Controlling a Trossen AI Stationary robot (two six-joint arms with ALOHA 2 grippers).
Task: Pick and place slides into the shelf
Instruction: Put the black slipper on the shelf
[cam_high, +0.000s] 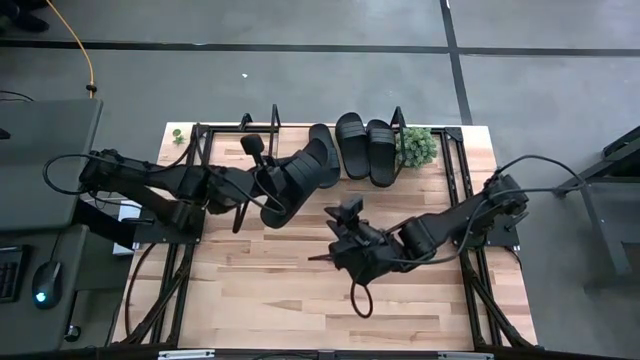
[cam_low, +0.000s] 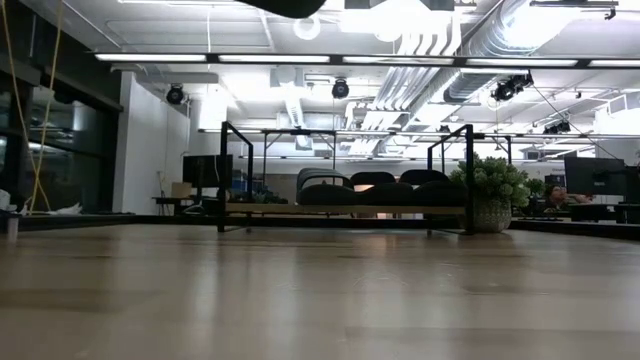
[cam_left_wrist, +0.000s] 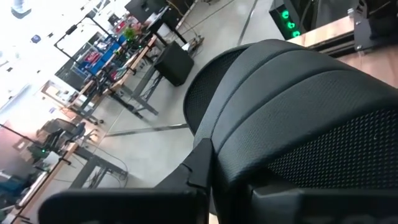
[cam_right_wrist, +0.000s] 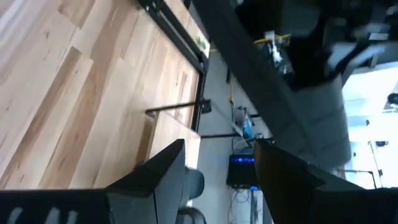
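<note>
My left gripper (cam_high: 268, 188) is shut on one black slide (cam_high: 300, 178), held in the air just in front of the shelf (cam_low: 300, 210); its ribbed strap band (cam_left_wrist: 292, 112) fills the left wrist view. Three more slides (cam_high: 352, 145) (cam_high: 381, 152) (cam_high: 322, 138) rest side by side on the shelf board, soles down, the left one partly hidden under the held slide. My right gripper (cam_high: 340, 240) (cam_right_wrist: 217, 180) hangs open over the middle of the table with nothing between its fingers. My left gripper holds the slide by its left side (cam_high: 275, 200), at the strap band, coming in nearly level from the table's left. My own fingers (cam_left_wrist: 124, 202) hide the exact place of contact. The slide is lifted clear of the table and slants up toward the shelf.
A small potted plant (cam_high: 418, 145) (cam_low: 492, 190) stands at the shelf's right end. Black tube end frames (cam_high: 397, 118) rise at both ends of the shelf. Bare wooden tabletop (cam_high: 260, 290) lies near and to the left.
</note>
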